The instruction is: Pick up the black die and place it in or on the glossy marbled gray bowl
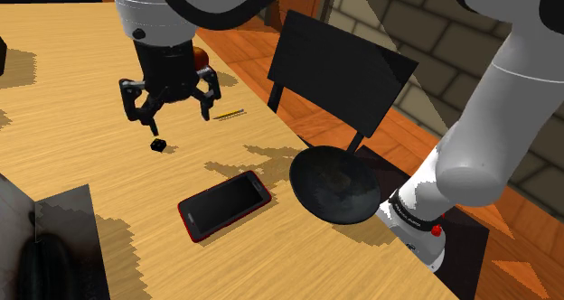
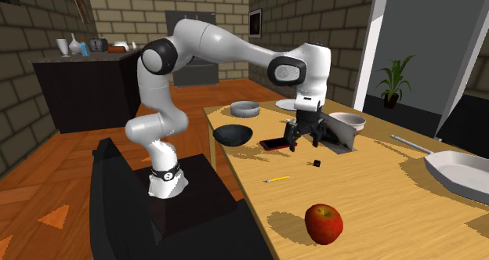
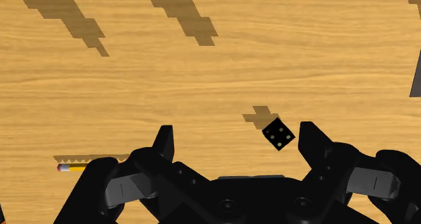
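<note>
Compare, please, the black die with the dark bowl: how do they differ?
The die is a tiny cube with pale dots; the bowl is far larger, round and hollow. The die lies under the open gripper, untouched; the bowl sits at the edge of the table, near the stand. Both are black and unheld.

Bare tabletop (image 1: 81, 135) all round the die (image 1: 159, 145); flat phone (image 1: 224, 204) lies roughly between it and the dark bowl (image 1: 334, 185), pencil (image 1: 228, 115) off to the shoulder view's right
</note>
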Robot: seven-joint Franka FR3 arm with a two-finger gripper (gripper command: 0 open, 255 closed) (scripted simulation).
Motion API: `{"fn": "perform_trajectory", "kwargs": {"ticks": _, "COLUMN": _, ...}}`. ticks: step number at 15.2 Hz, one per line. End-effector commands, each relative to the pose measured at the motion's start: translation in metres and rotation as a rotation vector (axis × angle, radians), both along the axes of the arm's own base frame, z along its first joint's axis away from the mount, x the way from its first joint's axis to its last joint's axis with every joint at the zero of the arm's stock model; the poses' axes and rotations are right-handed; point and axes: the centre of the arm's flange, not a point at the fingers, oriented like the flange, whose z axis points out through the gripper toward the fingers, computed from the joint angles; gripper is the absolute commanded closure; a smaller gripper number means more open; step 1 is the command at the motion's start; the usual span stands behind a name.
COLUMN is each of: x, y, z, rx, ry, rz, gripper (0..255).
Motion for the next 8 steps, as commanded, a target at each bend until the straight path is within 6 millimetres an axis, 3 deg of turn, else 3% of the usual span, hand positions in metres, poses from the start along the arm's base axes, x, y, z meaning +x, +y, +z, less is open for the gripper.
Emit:
{"fn": "perform_trajectory", "kwargs": {"ticks": 1, "x": 0.012, "y": 0.022, "z": -0.004, "rx": -0.005, "ry": -0.013, "rz": -0.023, "gripper": 0}}
{"fn": "perform_trajectory", "kwargs": {"ticks": 3, "x": 0.026, "y": 0.043, "z": -0.008, "rx": -0.009, "ry": -0.024, "rz": -0.041, "gripper": 0}}
{"fn": "perform_trajectory", "kwargs": {"ticks": 8, "x": 0.026, "y": 0.043, "z": -0.034, "rx": -0.009, "ry": -0.024, "rz": -0.041, "gripper": 0}}
